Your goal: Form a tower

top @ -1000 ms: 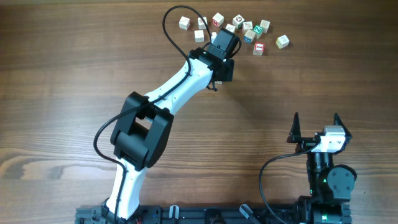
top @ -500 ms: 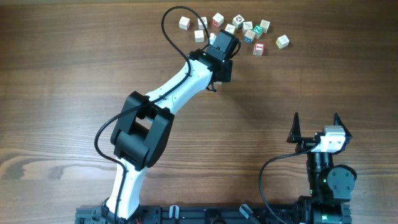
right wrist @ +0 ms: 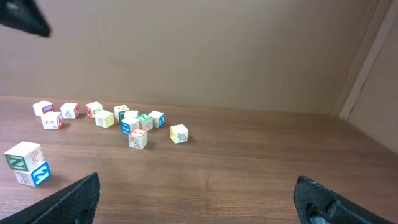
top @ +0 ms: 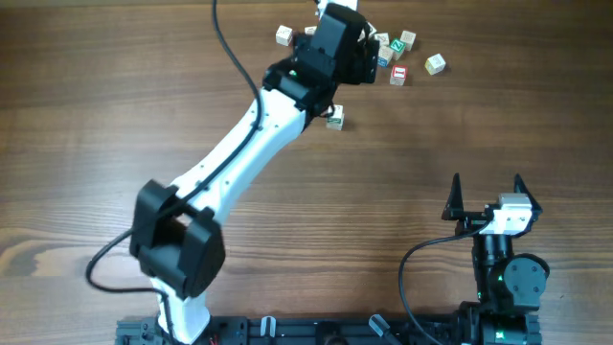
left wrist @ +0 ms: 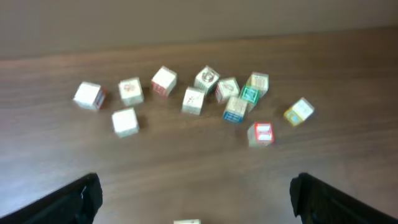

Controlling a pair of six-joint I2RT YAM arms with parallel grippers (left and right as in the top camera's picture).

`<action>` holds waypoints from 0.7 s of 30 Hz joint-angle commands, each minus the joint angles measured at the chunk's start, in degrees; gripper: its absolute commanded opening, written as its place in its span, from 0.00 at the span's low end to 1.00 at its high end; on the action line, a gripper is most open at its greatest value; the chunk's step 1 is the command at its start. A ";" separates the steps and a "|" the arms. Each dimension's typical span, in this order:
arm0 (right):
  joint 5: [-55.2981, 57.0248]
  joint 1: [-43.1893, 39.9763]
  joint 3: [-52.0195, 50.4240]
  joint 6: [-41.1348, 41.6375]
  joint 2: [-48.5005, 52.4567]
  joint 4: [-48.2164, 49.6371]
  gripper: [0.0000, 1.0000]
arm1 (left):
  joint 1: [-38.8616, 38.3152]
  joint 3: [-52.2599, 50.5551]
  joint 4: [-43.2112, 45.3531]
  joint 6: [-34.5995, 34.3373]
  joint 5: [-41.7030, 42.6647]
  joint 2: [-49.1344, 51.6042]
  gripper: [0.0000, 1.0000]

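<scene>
Left gripper (left wrist: 194,194) is released: both fingers sit wide apart at the bottom corners of the left wrist view, with nothing between them. Right gripper (top: 487,187) is also spread wide and empty, parked near the robot base.

The tower (top: 333,117) stands on the wooden table (top: 115,115), just beside the left forearm and on the base side of the loose cubes (top: 395,48). In the right wrist view the tower (right wrist: 28,163) is two cubes high. A pale cube with a green letter sits on one with a blue face, and the top cube is twisted slightly on the lower one. Its long axis is vertical and it looks upright.

Key relation: the tower is behind and below the left gripper, and only a pale sliver shows at the bottom edge of the left wrist view. The loose cubes lie straight ahead of the fingers. The red-marked cube (left wrist: 261,134) is the nearest and stands clear of its neighbours. My read is that the next pick goes forward and the place comes back toward the base. The left arm is much nearer both; the right is well apart.

Versus a second ago:
- The left wrist was down over the tower spot, hiding it. It is now raised and pushed out toward the cluster, fingers parted, and the tower is uncovered.
- The right arm has not moved.
</scene>
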 commanded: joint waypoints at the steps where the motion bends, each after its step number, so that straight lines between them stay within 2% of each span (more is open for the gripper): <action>1: -0.90 -0.22 -0.07 -0.50 -0.35 0.09 1.00 | 0.22 0.33 -11.45 0.92 -2.08 -7.76 1.00; 4: -0.92 -0.22 -0.07 -0.50 -0.35 0.09 1.00 | 0.22 0.33 -29.16 -1.22 -5.22 -16.57 1.00; 8: -0.90 -0.22 -0.07 -0.50 -0.35 0.09 1.00 | 0.22 0.31 -50.16 -12.74 -11.26 -26.64 1.00; 12: -0.90 -0.22 -0.07 -0.50 -0.35 0.09 1.00 | 0.22 0.31 -66.88 -13.79 -11.19 -32.15 1.00; 15: -0.90 -0.22 -0.07 -0.50 -0.35 0.09 1.00 | 0.22 -1.84 -68.81 -14.69 -8.50 -32.98 1.00; 18: -0.90 -0.22 -0.07 -0.50 -0.35 0.09 1.00 | 0.22 -8.57 -68.81 -16.04 -9.44 -33.40 1.00; 21: -0.90 -0.22 -0.07 -0.50 -0.35 0.09 1.00 | 1.11 -19.30 -68.81 -28.37 -19.65 -36.15 1.00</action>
